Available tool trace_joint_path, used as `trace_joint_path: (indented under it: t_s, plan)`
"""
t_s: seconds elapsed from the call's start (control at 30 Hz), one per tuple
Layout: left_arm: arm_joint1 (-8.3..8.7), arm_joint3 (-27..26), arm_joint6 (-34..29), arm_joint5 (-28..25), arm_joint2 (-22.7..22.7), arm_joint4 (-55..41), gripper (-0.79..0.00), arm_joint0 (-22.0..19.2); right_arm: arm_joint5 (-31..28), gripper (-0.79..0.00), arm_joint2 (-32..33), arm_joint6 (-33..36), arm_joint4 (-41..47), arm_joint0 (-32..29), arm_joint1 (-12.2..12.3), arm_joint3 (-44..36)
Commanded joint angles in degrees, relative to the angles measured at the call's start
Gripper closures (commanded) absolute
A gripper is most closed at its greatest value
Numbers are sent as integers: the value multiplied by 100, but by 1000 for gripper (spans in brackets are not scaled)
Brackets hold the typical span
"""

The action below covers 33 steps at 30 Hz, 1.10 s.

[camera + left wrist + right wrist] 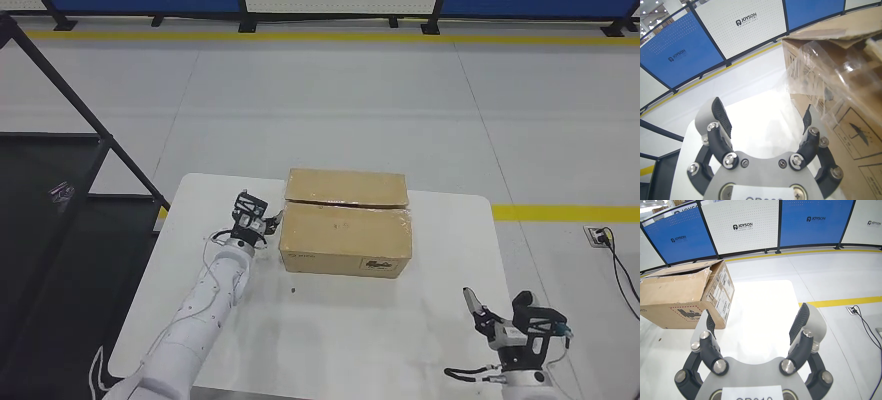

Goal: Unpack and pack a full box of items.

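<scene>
Sitting toward the far side of the white bench (330, 330), cardboard box (346, 228) with flaps folded down and loose clear tape (810, 75); left gripper (762, 109) just beside its left end, jaws wide, empty; right gripper (755, 311) well apart at the near right corner, jaws wide, empty.

Contents of box (346, 240) concealed by flaps. Clear tape (810, 75) at box corner blurred. Speck (292, 291) on bench (350, 330) too small to be identified.
</scene>
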Motion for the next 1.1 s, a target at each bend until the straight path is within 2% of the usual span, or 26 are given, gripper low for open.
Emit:
trace_joint_path:
  t_s: [0.0,0.3,0.5,0.77,1.07]
  plan:
    - [-66,169,36,147,59,16,-785,-93,12,-785,12,4,10,-11,-2,-6]
    - [-287,545,213,489,113,-214,-785,-363,72,-785,36,93,-80,-15,-6,-105]
    - [-360,670,551,679,2,-536,-785,-447,77,-785,81,117,-88,-52,-9,-153]
    - [-353,736,1214,926,-259,-1012,-785,-433,41,-785,76,153,-79,12,-14,-107]
    - [-233,738,1729,1045,-497,-1230,-785,-378,-6,-785,24,230,-147,140,-17,-111]
